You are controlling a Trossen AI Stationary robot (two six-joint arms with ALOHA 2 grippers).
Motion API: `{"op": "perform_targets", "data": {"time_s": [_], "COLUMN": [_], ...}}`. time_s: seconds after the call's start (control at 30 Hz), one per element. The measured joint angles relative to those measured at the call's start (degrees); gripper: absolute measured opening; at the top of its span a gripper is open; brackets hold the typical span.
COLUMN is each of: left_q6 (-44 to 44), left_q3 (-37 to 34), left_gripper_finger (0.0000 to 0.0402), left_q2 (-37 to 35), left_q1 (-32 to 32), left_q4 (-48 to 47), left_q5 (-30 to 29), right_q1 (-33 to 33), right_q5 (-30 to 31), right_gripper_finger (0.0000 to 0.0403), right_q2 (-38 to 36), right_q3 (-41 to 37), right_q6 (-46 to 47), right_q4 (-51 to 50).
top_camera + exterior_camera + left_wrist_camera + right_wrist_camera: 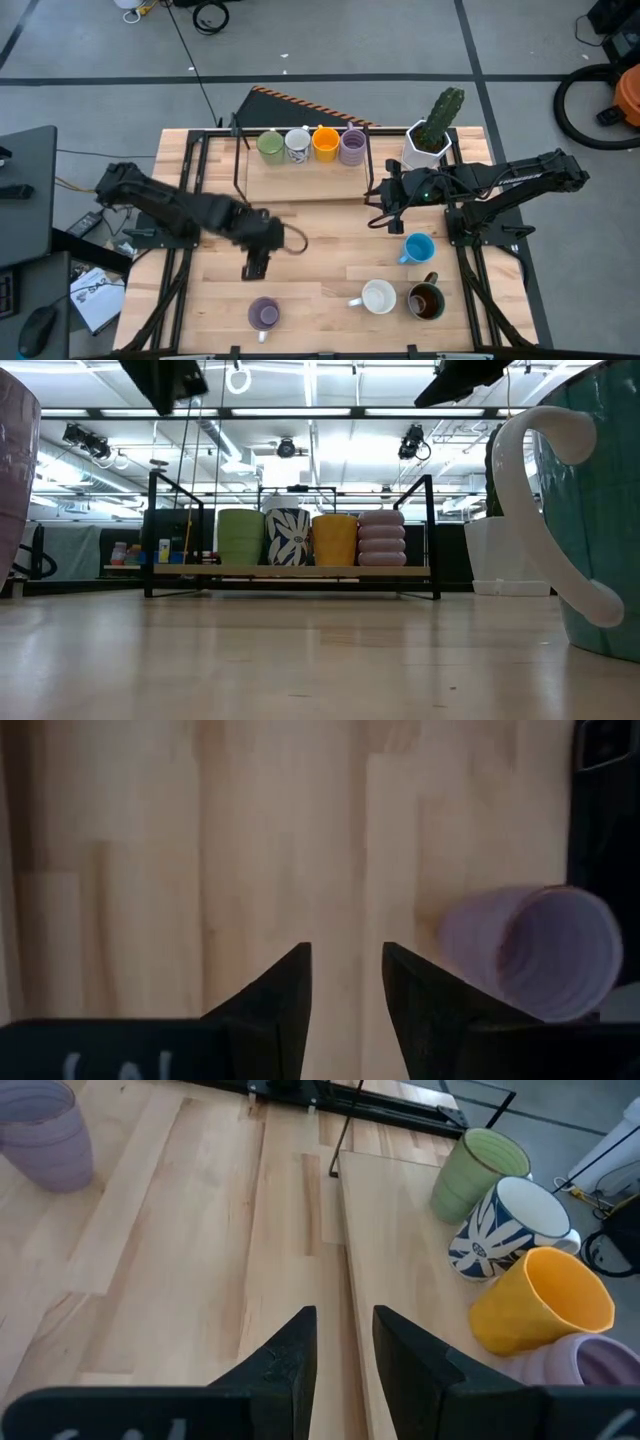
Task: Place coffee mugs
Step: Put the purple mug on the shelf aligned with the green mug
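Four mugs (311,146) are lined up on the rack (300,182). Four more, including the lavender mug (263,314), are left on the surface (320,265) before that rack. Both the left gripper (255,269) and right gripper (380,212) are held empty above the surface, fingers narrowly parted.

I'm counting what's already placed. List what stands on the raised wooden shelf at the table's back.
On the shelf stand four mugs in a row: green mug, white mug with a blue pattern, orange mug, lavender mug. Nothing shows behind them; their insides look empty.
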Motion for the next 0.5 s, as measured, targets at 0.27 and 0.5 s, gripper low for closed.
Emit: {"op": "perform_targets", "data": {"time_s": [0.27,0.5], "left_q6": [-20.2,-28.2], "left_q3": [0.1,0.1], "left_gripper_finger": [0.013,0.013], "left_q2": [1.0,6.4], "left_q1": [-10.7,-15.9], "left_q4": [5.7,5.6], "left_q5": [-4.9,-4.0], "right_q1": [0.0,0.0], "right_q5": [-1.2,-2.8], "right_gripper_finger": [0.0107,0.0107], "right_q2": [0.0,0.5], "right_q3": [0.0,0.0], "right_q6": [0.7,1.7], "right_q4": [0.8,0.9]}}
